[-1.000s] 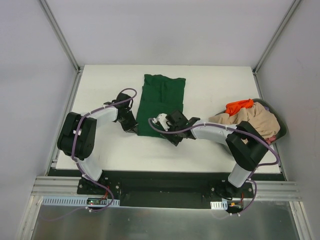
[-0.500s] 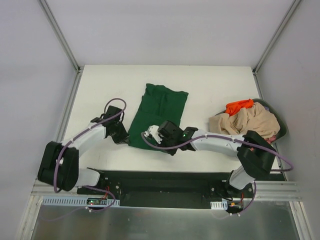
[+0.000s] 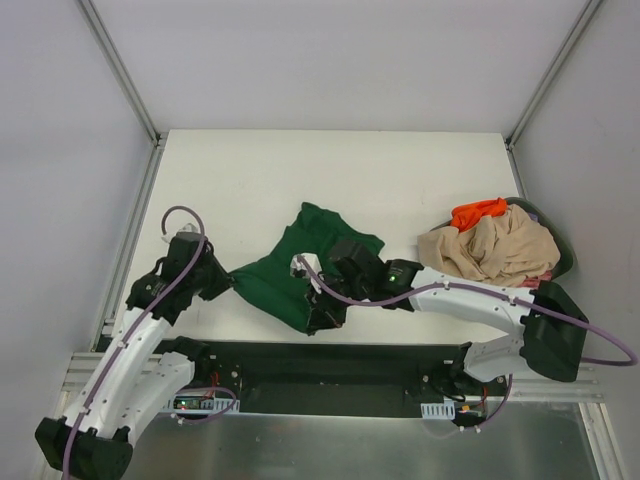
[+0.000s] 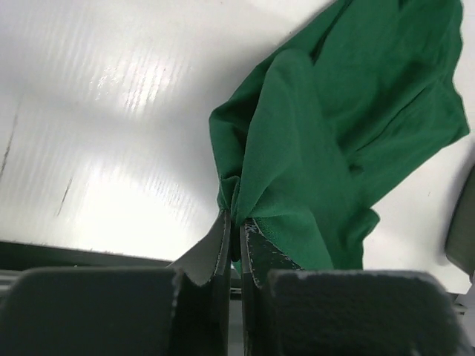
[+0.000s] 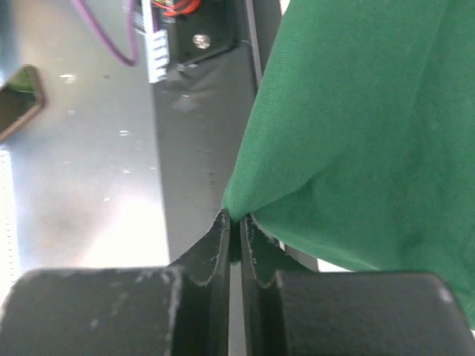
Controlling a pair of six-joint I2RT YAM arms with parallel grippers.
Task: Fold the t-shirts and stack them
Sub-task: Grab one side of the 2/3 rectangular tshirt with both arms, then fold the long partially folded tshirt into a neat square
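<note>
The dark green t-shirt [image 3: 290,268] lies bunched on the near middle of the tabletop [image 3: 240,175], stretched between the two arms. The left end effector [image 4: 236,222] pinches its left corner. The right end effector [image 5: 236,219] is clamped on a fold of its near edge, at the tabletop's near rim. A beige t-shirt [image 3: 505,245] and an orange t-shirt [image 3: 478,212] are heaped in the basket [image 3: 565,258] at the right.

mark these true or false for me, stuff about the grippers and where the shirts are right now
1. The left gripper is shut on the green t-shirt. True.
2. The right gripper hangs open, holding nothing. False: it pinches an edge of the green t-shirt.
3. The orange t-shirt lies spread flat mid-table. False: it sits crumpled on the pile at the basket.
4. The beige t-shirt is heaped at the basket. True.
</note>
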